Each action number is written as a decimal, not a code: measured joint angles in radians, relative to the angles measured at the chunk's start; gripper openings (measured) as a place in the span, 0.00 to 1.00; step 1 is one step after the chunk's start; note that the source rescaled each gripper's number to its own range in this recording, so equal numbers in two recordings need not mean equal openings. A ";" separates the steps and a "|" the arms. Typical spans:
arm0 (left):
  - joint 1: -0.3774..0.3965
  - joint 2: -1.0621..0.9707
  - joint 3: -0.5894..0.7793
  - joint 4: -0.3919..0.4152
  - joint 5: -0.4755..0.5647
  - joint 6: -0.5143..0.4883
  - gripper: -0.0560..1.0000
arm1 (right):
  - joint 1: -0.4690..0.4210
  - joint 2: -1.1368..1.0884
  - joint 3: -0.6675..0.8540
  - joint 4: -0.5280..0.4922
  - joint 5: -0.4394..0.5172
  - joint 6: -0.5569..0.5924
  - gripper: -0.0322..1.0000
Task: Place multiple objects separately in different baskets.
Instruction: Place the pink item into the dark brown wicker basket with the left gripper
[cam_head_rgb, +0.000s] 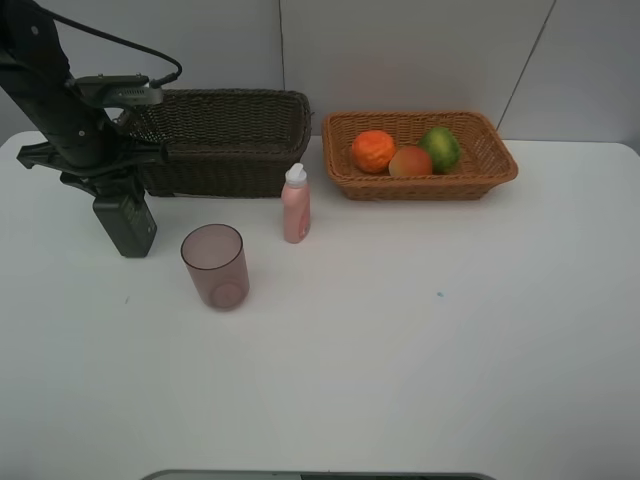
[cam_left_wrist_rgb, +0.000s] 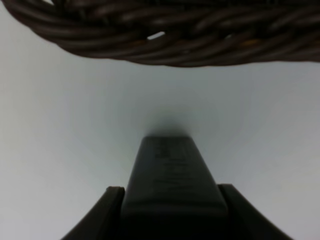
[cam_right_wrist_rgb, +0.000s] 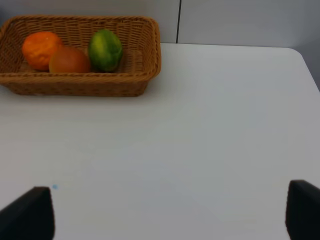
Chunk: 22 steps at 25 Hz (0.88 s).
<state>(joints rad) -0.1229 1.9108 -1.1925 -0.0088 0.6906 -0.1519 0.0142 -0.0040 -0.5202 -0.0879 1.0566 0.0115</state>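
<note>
My left gripper is shut on the dark green pump bottle, held just in front of the dark brown basket. In the left wrist view the bottle sits between the fingers, with its far end at or just above the table, and the basket weave is beyond it. The pink white-capped bottle and the purplish cup stand on the table. The wrinkled orange, the red-orange fruit and the green citrus lie in the light basket. My right gripper is open and empty.
The white table ends at a grey wall behind the baskets. In the right wrist view the light basket with the three fruits is at the far side. My right arm does not show in the exterior high view.
</note>
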 joint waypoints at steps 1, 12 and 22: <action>0.000 0.000 0.000 0.000 0.000 0.000 0.48 | 0.000 0.000 0.000 0.000 0.000 0.000 0.93; 0.000 -0.134 -0.069 -0.001 0.127 -0.007 0.48 | 0.000 0.000 0.000 0.000 0.000 0.000 0.93; -0.011 -0.168 -0.371 0.009 0.318 -0.008 0.48 | 0.000 0.000 0.000 0.000 0.000 0.000 0.93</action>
<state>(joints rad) -0.1337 1.7432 -1.5631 0.0000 1.0086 -0.1603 0.0142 -0.0040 -0.5202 -0.0879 1.0566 0.0115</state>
